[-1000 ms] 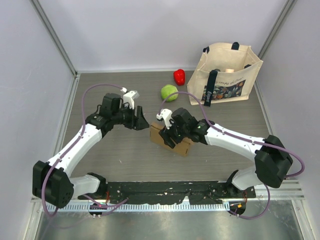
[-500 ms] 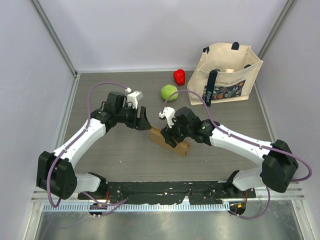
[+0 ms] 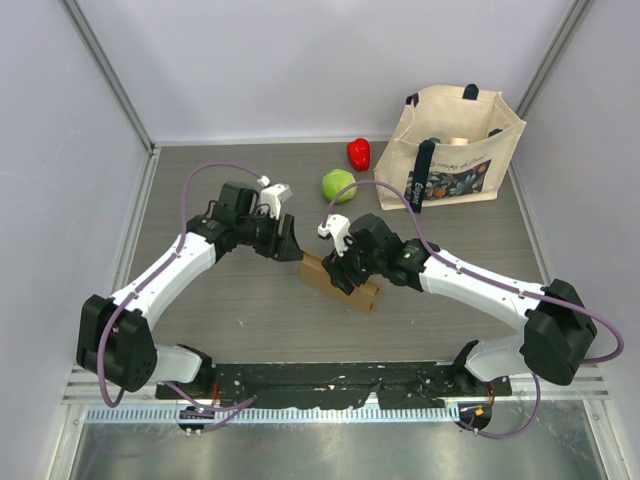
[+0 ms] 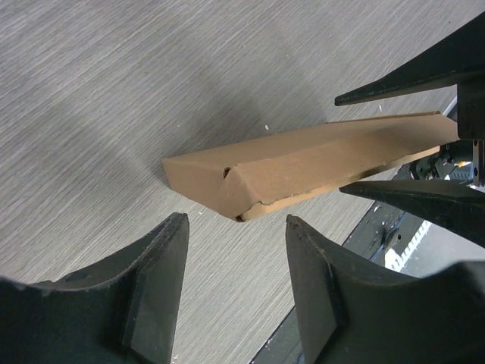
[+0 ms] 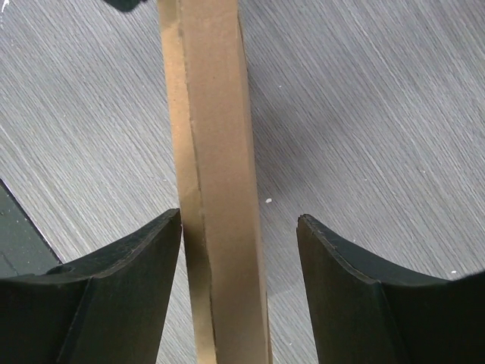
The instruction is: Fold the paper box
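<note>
Brown cardboard, the paper box (image 3: 312, 270) lies near the middle of the table (image 3: 250, 315), closed up long and narrow. The tote bag (image 3: 455, 150) at the back right carries a printed panel and strap lettering, both too small to read. The left gripper (image 4: 235, 227) has crept nearer the box's left end than a second ago, fingers apart, holding nothing. The right gripper (image 5: 239, 227) straddles the box, fingers spread, not clamped. The box looks slimmer than before.

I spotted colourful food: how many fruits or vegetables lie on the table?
2: a red pepper near the back, left of the tote bag, and a green apple close by, to its front-left. The bag may hide more.
</note>
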{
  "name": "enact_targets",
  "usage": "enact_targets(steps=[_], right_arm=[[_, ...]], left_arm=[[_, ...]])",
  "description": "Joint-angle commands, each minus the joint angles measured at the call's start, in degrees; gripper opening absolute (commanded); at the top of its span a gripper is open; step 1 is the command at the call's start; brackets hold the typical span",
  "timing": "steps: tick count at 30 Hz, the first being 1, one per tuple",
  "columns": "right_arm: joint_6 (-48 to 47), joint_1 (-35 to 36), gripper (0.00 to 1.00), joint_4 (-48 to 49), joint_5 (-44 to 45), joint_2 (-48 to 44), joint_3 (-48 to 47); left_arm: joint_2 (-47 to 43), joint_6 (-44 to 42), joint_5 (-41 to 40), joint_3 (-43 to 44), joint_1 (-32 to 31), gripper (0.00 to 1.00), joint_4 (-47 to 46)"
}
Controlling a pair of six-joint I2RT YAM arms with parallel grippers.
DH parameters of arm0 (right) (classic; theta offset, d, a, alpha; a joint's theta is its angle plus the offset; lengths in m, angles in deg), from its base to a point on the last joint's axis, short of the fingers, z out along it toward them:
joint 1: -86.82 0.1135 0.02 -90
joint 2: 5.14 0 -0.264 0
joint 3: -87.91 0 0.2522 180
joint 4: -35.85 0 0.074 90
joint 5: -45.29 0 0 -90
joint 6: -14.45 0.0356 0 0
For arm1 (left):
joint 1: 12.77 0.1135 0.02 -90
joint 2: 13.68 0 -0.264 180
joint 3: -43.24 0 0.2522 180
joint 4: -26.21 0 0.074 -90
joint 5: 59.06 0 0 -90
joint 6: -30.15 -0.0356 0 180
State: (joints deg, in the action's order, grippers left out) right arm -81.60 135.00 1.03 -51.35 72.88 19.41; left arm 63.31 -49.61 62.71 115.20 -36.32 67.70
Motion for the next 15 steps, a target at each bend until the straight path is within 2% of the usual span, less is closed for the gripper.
enact_targets(steps=[1,5,11,15], right_arm=[[-0.1,-0.2,0.67,1.6,-0.9,-1.1,-0.2],[-0.2,-0.1,0.64,1.8,-1.4,-0.8,-0.4],[-0.4,-0.2,0.59,1.8,-1.9,-0.5,-0.6],[-0.5,0.0,0.57,1.9,-1.6,0.4,-0.8]], left_arm=[[1.5,-0.9,1.6,2.8,-0.9,0.60,-0.7],[2.9,-0.9,2.1,4.0,-1.8,0.61,-1.2],[1.7,-0.7,2.6,3.0,-2.0,0.55,-2.6],[0.8,0.4,4.0,3.2,-2.1,0.45,-3.3]])
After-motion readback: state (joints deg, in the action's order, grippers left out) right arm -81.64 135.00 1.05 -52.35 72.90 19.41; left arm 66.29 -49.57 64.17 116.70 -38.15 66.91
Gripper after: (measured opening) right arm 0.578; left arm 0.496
